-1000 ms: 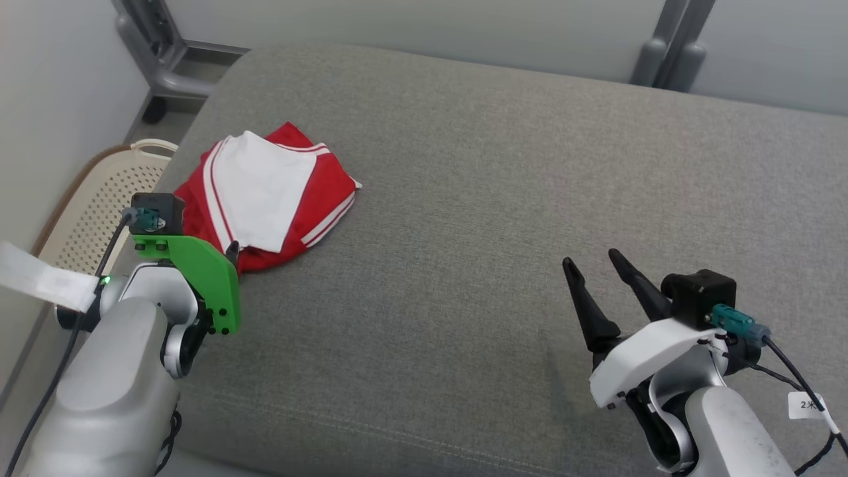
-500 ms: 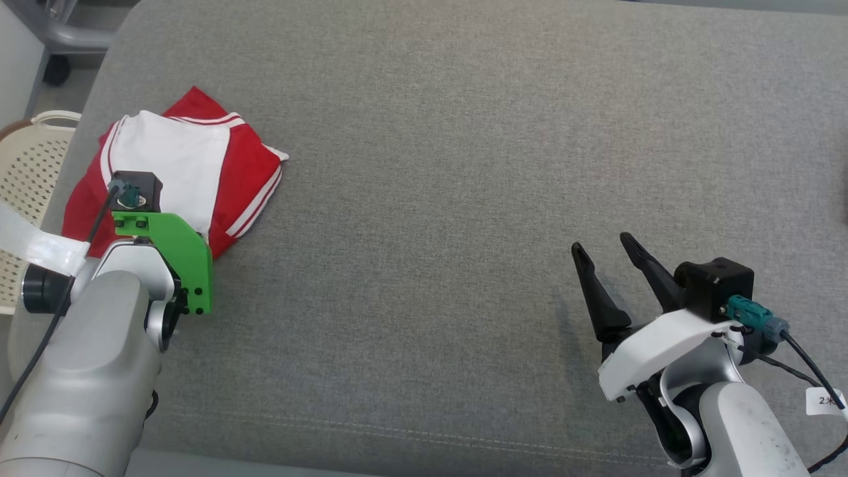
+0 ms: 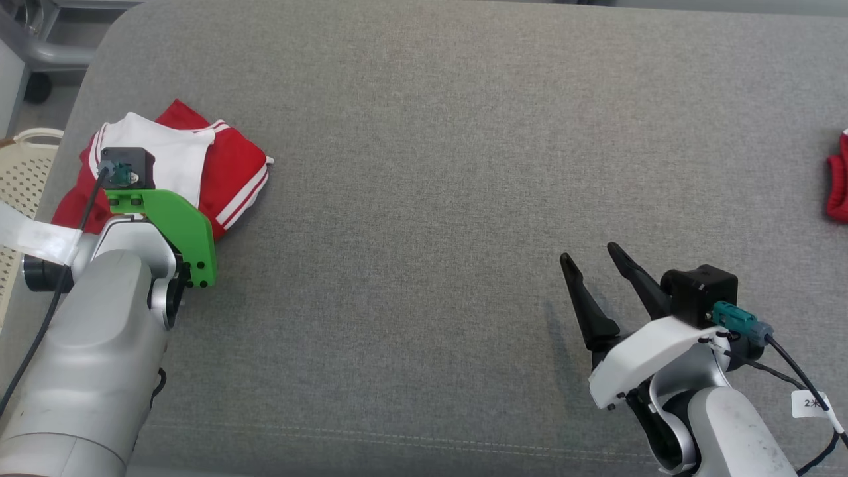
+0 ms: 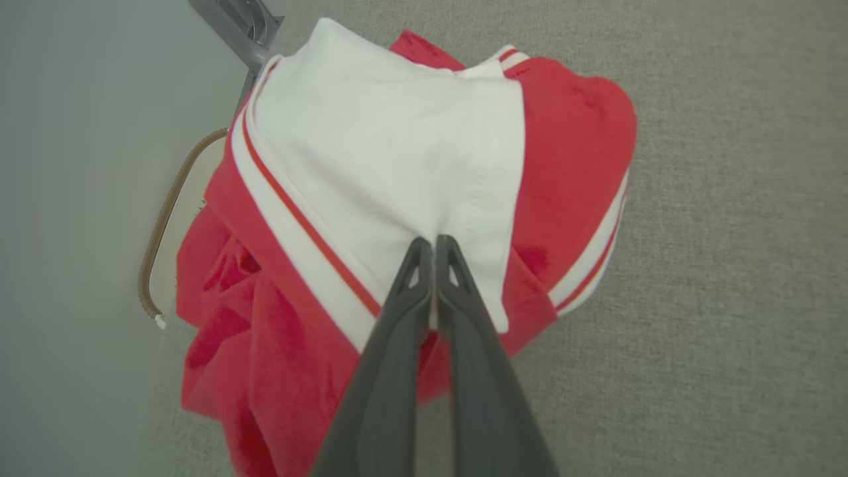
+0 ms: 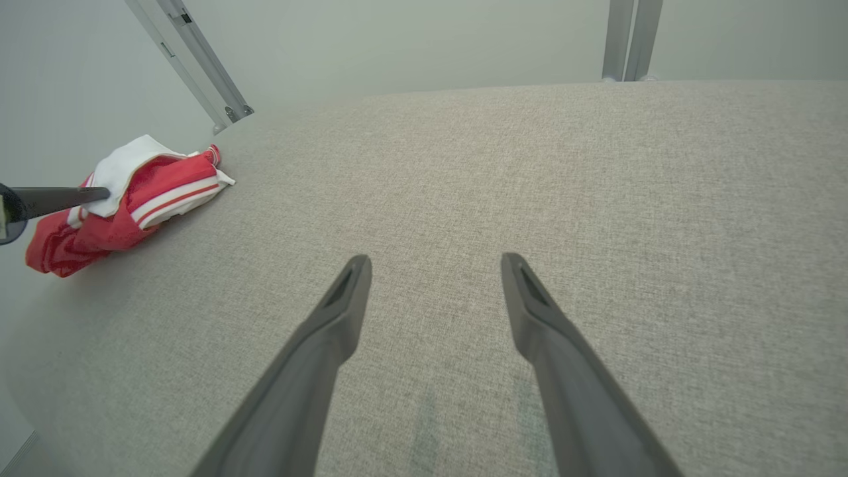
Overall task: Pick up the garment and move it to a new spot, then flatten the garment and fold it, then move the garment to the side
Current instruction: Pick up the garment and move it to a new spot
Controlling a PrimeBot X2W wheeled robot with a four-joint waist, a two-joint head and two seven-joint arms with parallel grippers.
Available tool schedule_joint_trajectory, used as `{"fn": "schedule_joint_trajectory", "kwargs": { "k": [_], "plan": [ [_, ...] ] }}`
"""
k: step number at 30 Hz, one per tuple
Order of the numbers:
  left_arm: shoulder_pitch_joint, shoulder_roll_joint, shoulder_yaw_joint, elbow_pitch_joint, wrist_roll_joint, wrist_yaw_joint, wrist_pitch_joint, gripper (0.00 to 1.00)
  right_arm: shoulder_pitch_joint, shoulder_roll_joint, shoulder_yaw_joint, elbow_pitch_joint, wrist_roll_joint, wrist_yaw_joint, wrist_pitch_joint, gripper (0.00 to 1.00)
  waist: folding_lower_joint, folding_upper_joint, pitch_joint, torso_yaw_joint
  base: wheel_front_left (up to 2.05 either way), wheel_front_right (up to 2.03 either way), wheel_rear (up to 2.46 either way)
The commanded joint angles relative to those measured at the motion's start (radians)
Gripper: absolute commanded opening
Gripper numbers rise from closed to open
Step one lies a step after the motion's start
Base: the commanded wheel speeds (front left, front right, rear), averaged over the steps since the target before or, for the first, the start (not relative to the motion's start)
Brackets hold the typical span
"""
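The garment (image 3: 232,172) is red with a white panel and white stripes, and lies bunched at the far left of the grey cushion (image 3: 430,165). My left gripper (image 4: 434,242) is shut on the hem of the garment's (image 4: 397,132) white panel, its fingers pressed together with cloth between them. In the head view the green wrist mount (image 3: 172,225) covers those fingers. In the right wrist view one left finger (image 5: 59,195) reaches into the garment (image 5: 159,192) from the left. My right gripper (image 3: 589,254) stands open at the lower right, far from the garment, its fingers (image 5: 344,298) apart over bare cushion.
A cream perforated basket (image 3: 20,179) stands on the floor off the cushion's left edge. Another red item (image 3: 838,185) pokes in at the right edge. A grey wheeled frame (image 3: 40,53) stands beyond the far left corner.
The head camera has tilted down and shifted. My left gripper has moved onto the garment and shut on its white hem, and the cloth has bunched. The right gripper has stayed open.
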Motion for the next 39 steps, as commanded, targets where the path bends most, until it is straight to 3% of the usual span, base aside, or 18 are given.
{"fn": "schedule_joint_trajectory", "kwargs": {
  "k": [1,12,28,34,39],
  "plan": [
    [-0.023,-0.003,-0.004,0.000,0.000,-0.006,-0.014,0.00,0.001,-0.003,0.004,0.009,0.007,0.000,-0.009,1.00,-0.0001,0.0000,-0.026,-0.007,0.00,0.00,0.00],
    [-0.102,-0.057,-0.031,-0.069,0.007,-0.042,-0.084,0.00,0.017,-0.003,0.022,0.075,0.045,0.000,-0.052,1.00,-0.0001,0.0000,-0.123,-0.073,0.00,0.00,0.00],
    [-0.242,-0.202,-0.032,-0.244,-0.064,-0.114,-0.198,0.00,0.013,-0.002,0.042,0.139,0.081,0.000,-0.103,1.00,-0.0001,0.0000,-0.167,-0.310,0.00,0.00,0.00],
    [-0.236,-0.222,-0.050,-0.283,-0.136,-0.105,-0.196,0.00,-0.004,-0.002,0.036,0.152,0.090,0.000,-0.122,1.00,-0.0001,0.0000,-0.142,-0.367,0.00,0.00,0.00],
    [-0.161,-0.222,-0.069,-0.239,-0.173,-0.087,-0.199,0.00,-0.015,-0.002,0.027,0.159,0.094,0.000,-0.139,1.00,-0.0001,0.0000,-0.119,-0.375,0.00,0.00,0.00]
  ]
}}
